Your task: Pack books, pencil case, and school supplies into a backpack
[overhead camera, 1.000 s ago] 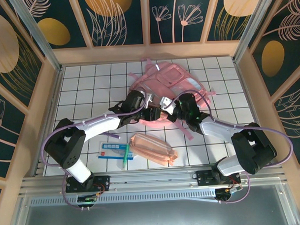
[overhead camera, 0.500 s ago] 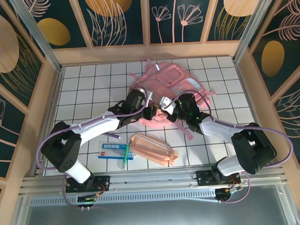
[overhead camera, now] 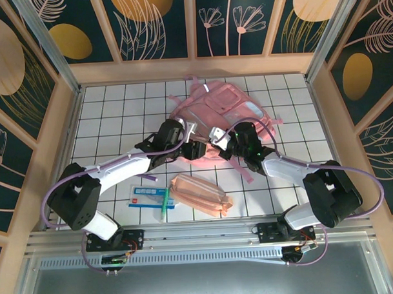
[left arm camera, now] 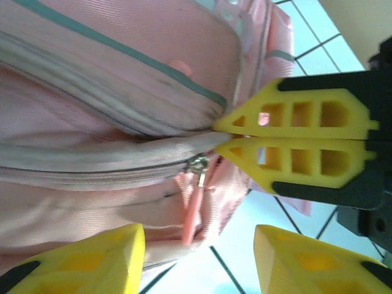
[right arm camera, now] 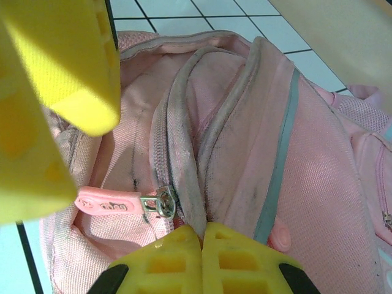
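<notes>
Change: left fingers (left arm camera: 92, 257), pinched together a moment ago, now stand about half open and hold nothing; the left arm has drawn back slightly.
Zip pull: pink tab (right arm camera: 104, 207) hangs free just ahead of them, probably let go or slipped.
Right fingers: (right arm camera: 184, 257) clamped tight on the backpack rim beside the zip, pulling it taut.
Backpack: (overhead camera: 224, 107) lies at 12 o'clock on the table (overhead camera: 105, 118); cannot tell how far the mouth is unzipped.
Meaning: opening step looks unfinished, so packing cannot start.
Waiting: pouch (overhead camera: 199, 193) at 6 o'clock of the backpack; packet (overhead camera: 145, 196) at 7 o'clock, pen (overhead camera: 165, 205) at its 3 o'clock edge.
In the way: both arms crowd the mouth; straps (overhead camera: 248, 174) trail toward 5 o'clock.
</notes>
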{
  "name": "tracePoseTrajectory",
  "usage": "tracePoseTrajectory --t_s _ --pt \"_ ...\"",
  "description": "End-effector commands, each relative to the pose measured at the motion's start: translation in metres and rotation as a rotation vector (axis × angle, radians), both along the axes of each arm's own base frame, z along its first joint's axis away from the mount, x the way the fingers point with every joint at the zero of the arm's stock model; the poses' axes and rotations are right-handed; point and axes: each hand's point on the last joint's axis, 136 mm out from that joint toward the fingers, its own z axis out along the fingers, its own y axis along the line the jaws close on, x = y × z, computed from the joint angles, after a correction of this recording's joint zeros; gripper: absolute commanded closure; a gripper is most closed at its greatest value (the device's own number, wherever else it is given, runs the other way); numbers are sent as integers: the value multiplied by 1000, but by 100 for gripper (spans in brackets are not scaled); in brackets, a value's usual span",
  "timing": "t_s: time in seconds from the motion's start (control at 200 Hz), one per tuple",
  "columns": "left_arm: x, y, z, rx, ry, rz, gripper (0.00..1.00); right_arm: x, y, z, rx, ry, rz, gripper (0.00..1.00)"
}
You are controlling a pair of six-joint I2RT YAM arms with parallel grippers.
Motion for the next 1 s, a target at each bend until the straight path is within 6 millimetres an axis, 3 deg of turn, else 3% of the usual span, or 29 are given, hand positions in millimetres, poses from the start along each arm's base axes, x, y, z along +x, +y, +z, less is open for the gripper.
tracePoseTrajectory --t_s 0.0,0.16,0.235,0.255,0.405,0.44,0.53,0.576,0.726,0.746,0.826,0.841,0.991 --pt "-6 -14 4 -64 -2 -53 49 7 6 25 59 -33 14 100" --pt "7 -12 -6 -5 -2 -5 51 7 7 26 64 -29 19 100" --pt "6 -8 -22 42 21 0 54 6 7 26 65 -28 20 100" --pt "11 -13 -14 33 7 -2 54 6 7 27 66 -28 19 100" --pt "9 -19 -19 44 15 -26 58 6 8 27 69 -26 21 100" --pt "9 -20 -19 44 10 -30 63 6 7 27 69 -26 21 100" --pt "11 -19 -16 54 -8 -28 91 6 7 26 65 -25 18 100" --pt "13 -17 -11 56 -28 -18 100 7 6 25 56 -28 12 100" --pt "13 -7 9 58 -116 -2 100 9 -1 17 -30 -55 10 100" --pt "13 -5 11 61 -126 0 100 15 -11 16 -45 -57 -13 100" --pt "18 5 21 83 -171 35 100 17 -17 14 -84 -69 -14 100" --pt "15 10 12 104 -161 38 100 17 -18 14 -89 -70 -14 100" --pt "26 45 2 141 -146 127 100 15 -27 10 -135 -88 -9 100"
